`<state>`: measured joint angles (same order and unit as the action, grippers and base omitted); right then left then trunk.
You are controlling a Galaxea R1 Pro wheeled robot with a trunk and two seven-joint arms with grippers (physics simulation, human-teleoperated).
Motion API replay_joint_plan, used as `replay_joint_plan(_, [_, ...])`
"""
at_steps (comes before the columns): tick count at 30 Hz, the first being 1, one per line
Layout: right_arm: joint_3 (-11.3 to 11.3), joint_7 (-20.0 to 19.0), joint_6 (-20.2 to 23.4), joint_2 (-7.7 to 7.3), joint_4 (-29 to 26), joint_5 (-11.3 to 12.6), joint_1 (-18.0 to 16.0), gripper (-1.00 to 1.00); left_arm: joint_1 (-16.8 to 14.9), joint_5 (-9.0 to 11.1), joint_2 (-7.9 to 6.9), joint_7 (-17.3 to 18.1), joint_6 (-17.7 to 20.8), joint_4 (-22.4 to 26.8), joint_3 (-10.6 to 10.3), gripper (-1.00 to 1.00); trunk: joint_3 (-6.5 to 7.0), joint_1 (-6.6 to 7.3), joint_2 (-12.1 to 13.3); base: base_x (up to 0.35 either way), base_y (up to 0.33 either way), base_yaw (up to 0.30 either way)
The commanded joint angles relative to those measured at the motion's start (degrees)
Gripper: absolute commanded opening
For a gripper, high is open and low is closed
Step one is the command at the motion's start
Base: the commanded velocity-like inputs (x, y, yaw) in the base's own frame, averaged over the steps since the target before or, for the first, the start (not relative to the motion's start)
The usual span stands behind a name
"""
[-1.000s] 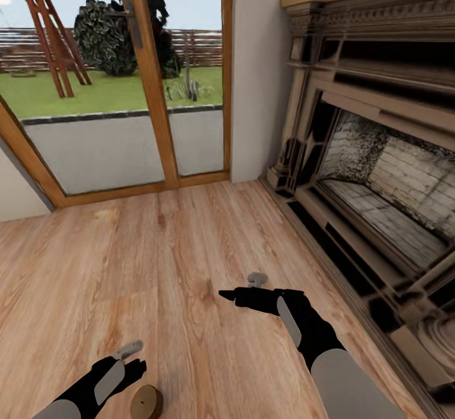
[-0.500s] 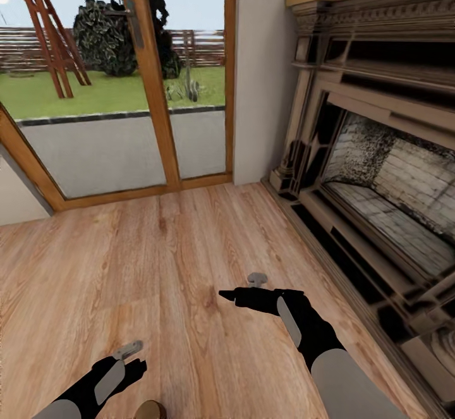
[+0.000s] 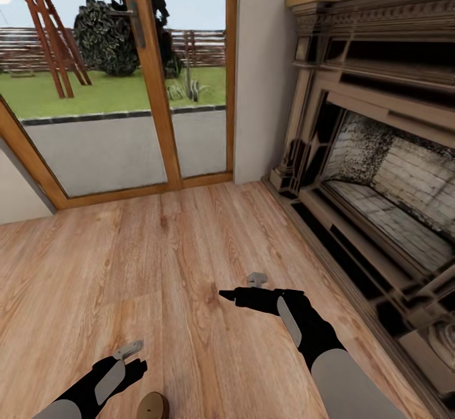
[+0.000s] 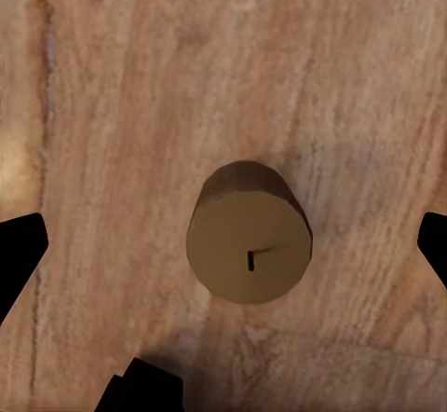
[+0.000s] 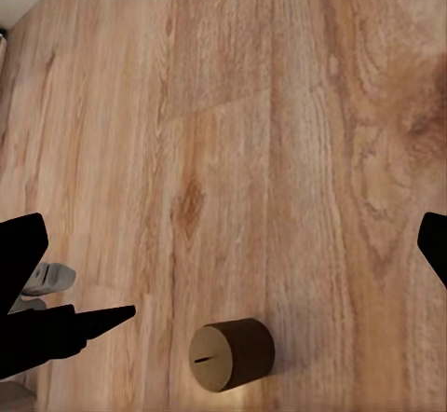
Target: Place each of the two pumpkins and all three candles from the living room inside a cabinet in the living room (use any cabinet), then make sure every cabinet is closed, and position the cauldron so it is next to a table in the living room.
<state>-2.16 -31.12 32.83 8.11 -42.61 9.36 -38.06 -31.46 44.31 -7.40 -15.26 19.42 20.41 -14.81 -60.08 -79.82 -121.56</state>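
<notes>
One candle (image 4: 249, 244) stands on the floor (image 3: 189, 248) at the near left, directly under the left gripper (image 3: 129, 357), whose jaws are spread and empty. The right gripper (image 3: 235, 294) also hangs open. Judging by this, storing things is not finished: this candle awaits pickup.

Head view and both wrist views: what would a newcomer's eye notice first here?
First the big ornate fireplace along the right wall, with its brick-lined opening, and the glass door ahead that looks onto a green garden. Then one small round candle standing upright on the wooden floor, just in front of the left pincer, whose fingers stand wide apart on either side of it.
</notes>
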Motion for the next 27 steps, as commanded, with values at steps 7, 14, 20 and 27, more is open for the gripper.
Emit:
replay_joint_plan(7, [0.02,0.18,0.48,-0.02,-0.1,0.58,-0.01,1.0,-0.01,0.6,0.0,-0.47,0.18,0.16,-0.48,1.0,-0.41,-0.43,-0.82,-0.002,0.0,0.0])
replay_joint_plan(14, [0.04,-1.46,0.48,-0.03,-0.22,0.58,0.0,1.0,-0.01,0.61,0.02,-0.47,0.18,0.16,-0.48,1.0,-1.66,-1.97,-3.63,0.0,0.0,0.0])
replay_joint_plan(20, [0.08,-13.74,2.29,-0.03,-0.68,0.49,-0.01,1.0,-0.01,0.61,-0.01,-0.47,0.18,0.16,-0.48,1.0,-2.74,-3.29,-6.04,0.0,0.0,0.0])
replay_joint_plan(27, [0.14,-16.27,2.86,-0.02,-1.37,0.83,-0.04,1.0,-0.01,0.63,0.11,-0.47,0.18,0.08,-0.48,1.0,-4.0,-4.82,-8.84,0.0,0.0,0.0])
